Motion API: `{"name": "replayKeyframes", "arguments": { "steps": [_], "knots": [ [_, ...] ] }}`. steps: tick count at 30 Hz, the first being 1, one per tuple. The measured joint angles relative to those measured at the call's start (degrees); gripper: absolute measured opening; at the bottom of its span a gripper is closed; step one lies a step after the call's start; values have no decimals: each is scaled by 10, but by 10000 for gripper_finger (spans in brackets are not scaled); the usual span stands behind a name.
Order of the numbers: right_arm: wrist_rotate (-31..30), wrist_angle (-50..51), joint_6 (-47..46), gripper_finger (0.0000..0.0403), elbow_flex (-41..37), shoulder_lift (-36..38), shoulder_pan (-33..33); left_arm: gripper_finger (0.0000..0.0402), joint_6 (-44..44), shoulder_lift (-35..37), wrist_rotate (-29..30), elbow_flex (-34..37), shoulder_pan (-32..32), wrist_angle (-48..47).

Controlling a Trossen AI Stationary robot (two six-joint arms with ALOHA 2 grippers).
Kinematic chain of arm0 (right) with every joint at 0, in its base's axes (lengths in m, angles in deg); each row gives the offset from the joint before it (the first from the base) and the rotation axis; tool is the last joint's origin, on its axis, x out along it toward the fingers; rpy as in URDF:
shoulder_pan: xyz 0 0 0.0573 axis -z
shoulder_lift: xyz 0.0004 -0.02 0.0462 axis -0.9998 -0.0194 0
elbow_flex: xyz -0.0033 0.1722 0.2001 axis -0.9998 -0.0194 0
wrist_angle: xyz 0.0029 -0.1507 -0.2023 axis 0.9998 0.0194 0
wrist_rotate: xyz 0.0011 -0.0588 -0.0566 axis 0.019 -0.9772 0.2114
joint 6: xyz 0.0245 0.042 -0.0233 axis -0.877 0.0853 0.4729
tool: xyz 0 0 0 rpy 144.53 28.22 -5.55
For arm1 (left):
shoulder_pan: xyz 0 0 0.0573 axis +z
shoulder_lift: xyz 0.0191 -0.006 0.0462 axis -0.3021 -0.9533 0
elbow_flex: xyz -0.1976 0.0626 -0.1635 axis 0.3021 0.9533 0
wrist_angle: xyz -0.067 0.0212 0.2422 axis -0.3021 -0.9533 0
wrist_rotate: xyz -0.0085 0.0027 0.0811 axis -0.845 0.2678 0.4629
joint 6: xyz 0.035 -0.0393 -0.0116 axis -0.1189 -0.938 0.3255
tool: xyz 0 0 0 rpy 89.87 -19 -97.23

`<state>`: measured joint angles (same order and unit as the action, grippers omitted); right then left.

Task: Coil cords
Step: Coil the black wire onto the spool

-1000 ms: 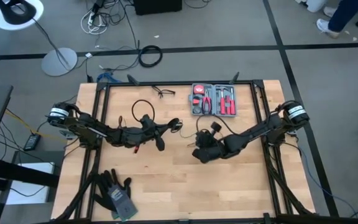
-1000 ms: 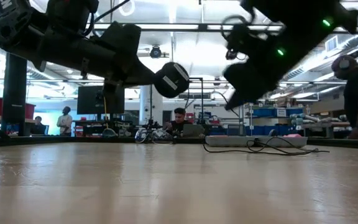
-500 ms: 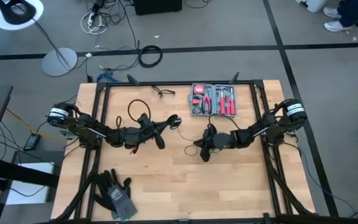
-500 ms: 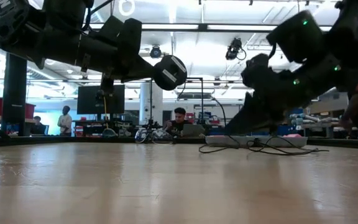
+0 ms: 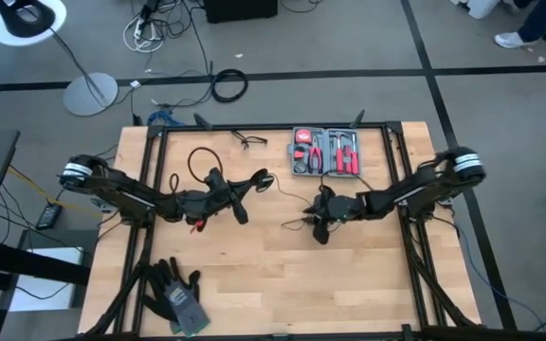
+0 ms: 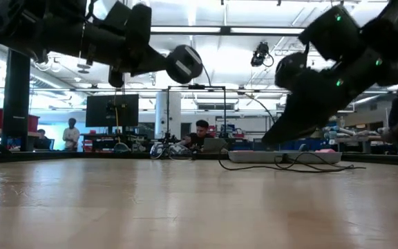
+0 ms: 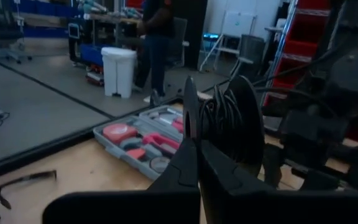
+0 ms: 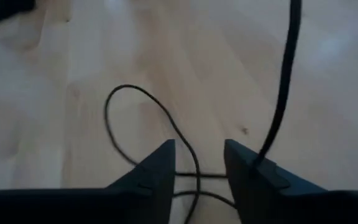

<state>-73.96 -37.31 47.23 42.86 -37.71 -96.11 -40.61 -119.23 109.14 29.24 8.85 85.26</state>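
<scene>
So the left gripper (image 5: 238,194) sits just left of the tool case (image 5: 325,152), clenched tight on the thin edge of a black spool wound with the cord (image 7: 225,118), and my guess is it's held up off the table (image 5: 254,275) so the wound part can't spring apart. Over to the right, just below that case, the right gripper (image 5: 318,225) hangs low with fingers (image 8: 157,165) spread and nothing in them, straddling the loose cord on the wood, probably lining up for the next bit of slack.
</scene>
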Motion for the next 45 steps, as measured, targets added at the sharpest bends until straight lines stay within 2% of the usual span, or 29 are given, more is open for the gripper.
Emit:
{"name": "replayKeyframes", "arguments": {
  "steps": [6, 9, 11, 14, 19, 23, 27, 32, 35, 38, 42, 45],
  "knots": [
    [21, 236, 1, 185, 0, 180, 6, 0, 20, 19, 15, 0, 0, -3],
    [-2, 323, -38, 191, 0, 265, 5, 0, 24, 19, 21, 0, 0, -8],
    [-33, 330, -46, 189, 0, 304, 0, 0, 25, 19, 21, 0, 0, -8],
    [-77, 264, -19, 182, 0, 324, -9, 0, 52, 19, 12, 0, -5, -10],
    [-102, 77, 109, 167, 0, 261, -12, 0, 70, 19, 8, 0, -22, -9],
    [-103, -68, 157, 154, 0, 153, 3, 0, 81, 19, 9, 0, -34, -7],
    [-103, -152, 178, 149, 13, 41, 21, 0, 82, 19, 30, 0, -45, -3],
    [-103, -159, 230, 149, 89, -65, 34, 0, 82, 19, 31, 0, -49, -3],
    [-148, -160, 278, 148, 138, -99, 35, 0, 81, 19, 31, 0, -49, -3],
    [-205, -157, 325, 148, 169, -114, 34, 0, 80, 19, 29, 0, -49, -1],
    [-209, -119, 359, 148, 190, -113, 35, 0, 80, 19, 21, 0, -49, -3],
    [-188, -76, 359, 148, 199, -113, 43, 0, 80, 19, 21, 0, -49, -2]
  ]
}}
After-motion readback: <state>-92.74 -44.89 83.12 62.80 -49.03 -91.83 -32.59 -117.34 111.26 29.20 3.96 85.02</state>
